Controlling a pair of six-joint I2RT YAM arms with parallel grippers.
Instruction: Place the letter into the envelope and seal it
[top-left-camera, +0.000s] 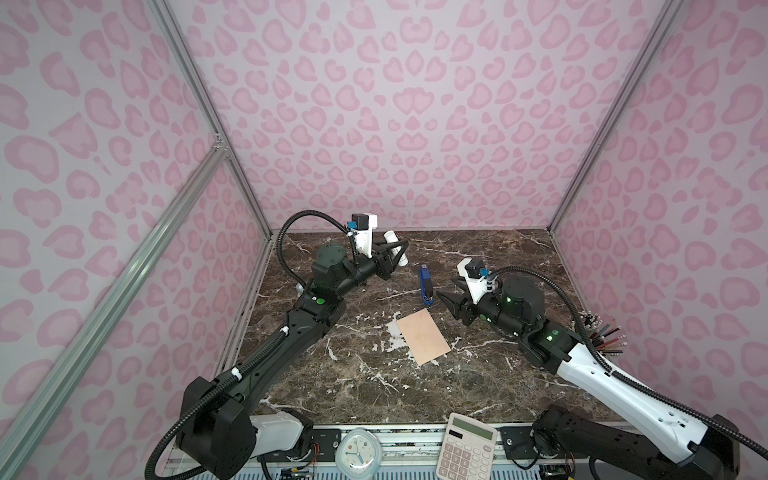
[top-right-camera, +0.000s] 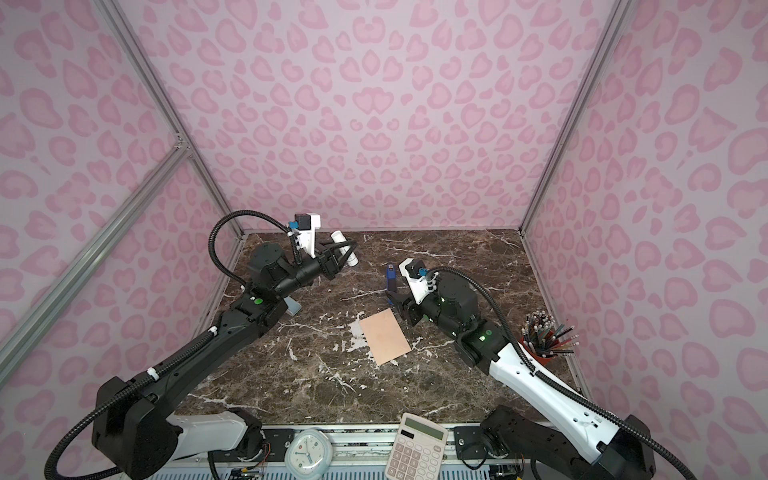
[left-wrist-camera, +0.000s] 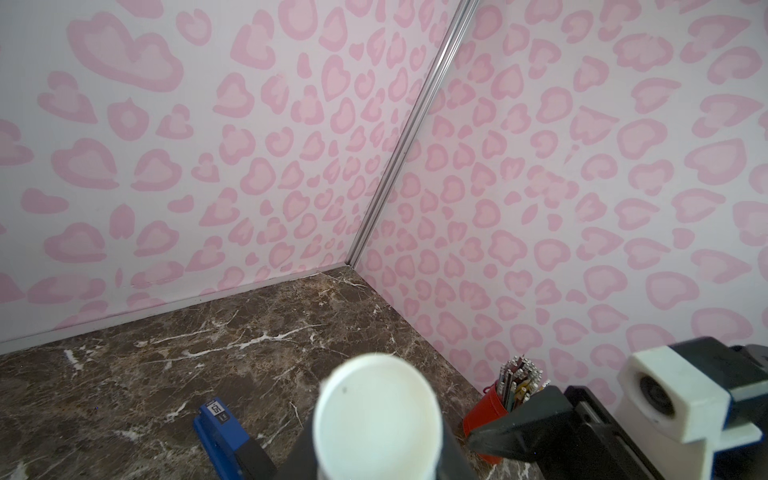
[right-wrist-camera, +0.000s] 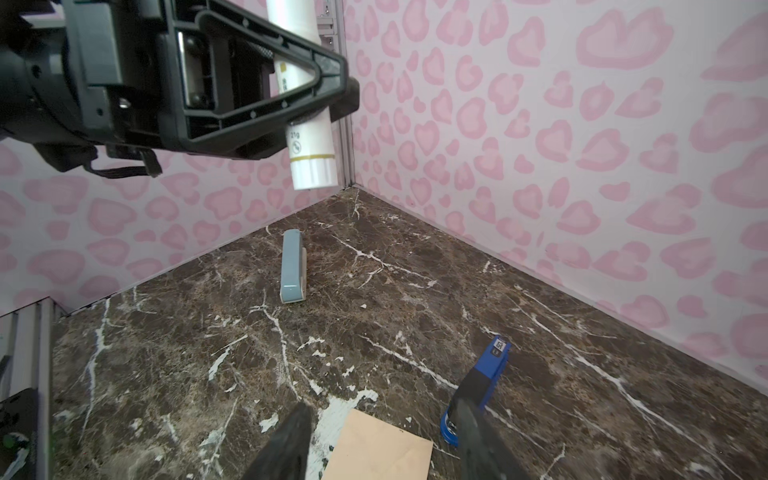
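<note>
The peach envelope (top-left-camera: 424, 336) (top-right-camera: 384, 336) lies flat and closed on the marble table, plain side up; its far corner also shows in the right wrist view (right-wrist-camera: 380, 451). The letter is out of view. My right gripper (top-left-camera: 446, 289) (right-wrist-camera: 382, 405) hovers open just beyond the envelope's far corner, with nothing between its fingers. My left gripper (top-left-camera: 397, 251) (top-right-camera: 347, 251) is raised at the back left, shut on a white glue stick (top-left-camera: 392, 239) (left-wrist-camera: 376, 415) (right-wrist-camera: 311, 158) that sticks out both sides of the jaws.
A blue stapler (top-left-camera: 424, 286) (right-wrist-camera: 482, 390) lies just behind the envelope, close to my right gripper. A grey-blue block (right-wrist-camera: 293, 266) sits at the left under my left arm. A red pencil cup (top-right-camera: 540, 336) stands at the right wall. A calculator (top-left-camera: 465, 446) and a clock (top-left-camera: 357, 451) rest on the front rail.
</note>
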